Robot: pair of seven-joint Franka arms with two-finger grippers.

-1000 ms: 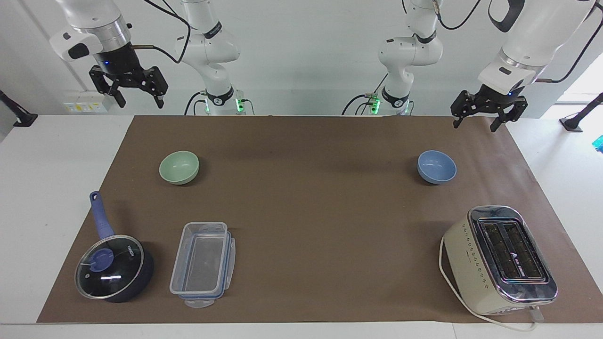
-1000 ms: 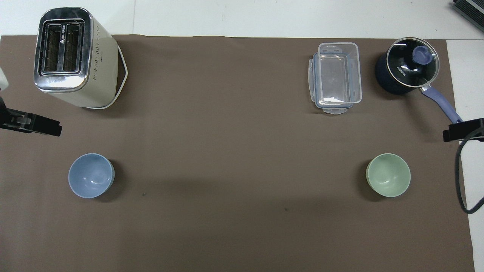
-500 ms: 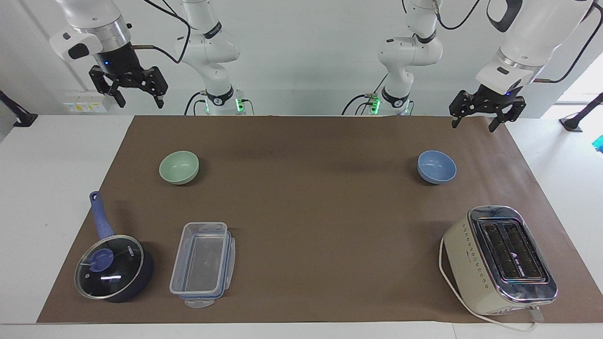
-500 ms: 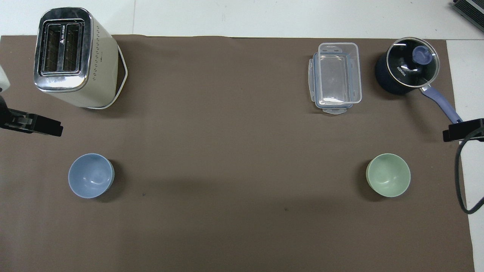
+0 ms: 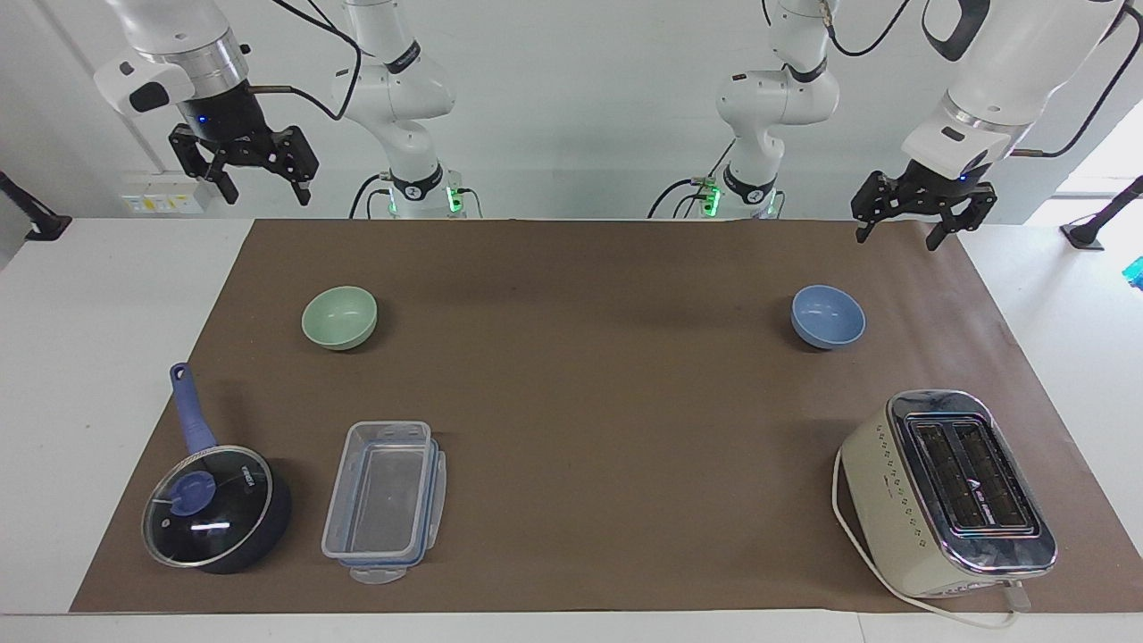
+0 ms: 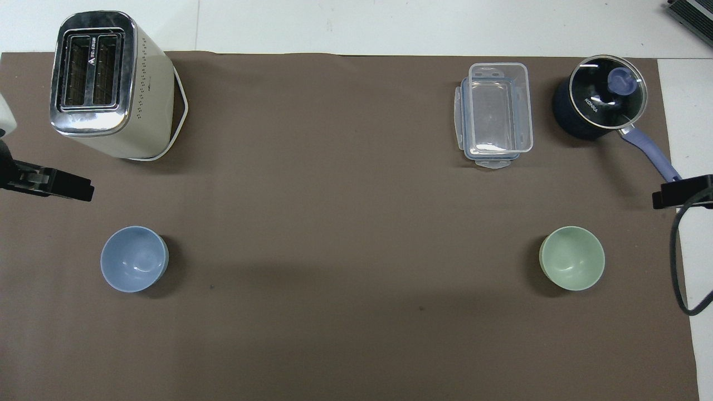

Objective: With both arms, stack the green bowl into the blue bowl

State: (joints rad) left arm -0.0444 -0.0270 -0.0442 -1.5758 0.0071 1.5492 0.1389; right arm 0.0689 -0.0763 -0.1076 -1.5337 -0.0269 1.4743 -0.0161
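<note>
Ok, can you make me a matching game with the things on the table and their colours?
Things:
1. toaster
2. saucepan
3. bowl at the right arm's end
4. bowl at the left arm's end

Colours:
a. periwinkle blue
b. cream and shiny silver
c. pale green
d. dark blue with a glass lid

Pairs: 1-b, 2-d, 3-c, 4-a

Green bowl (image 5: 339,317) toward right arm's end, blue bowl (image 5: 828,317) toward left arm's, well apart.
</note>
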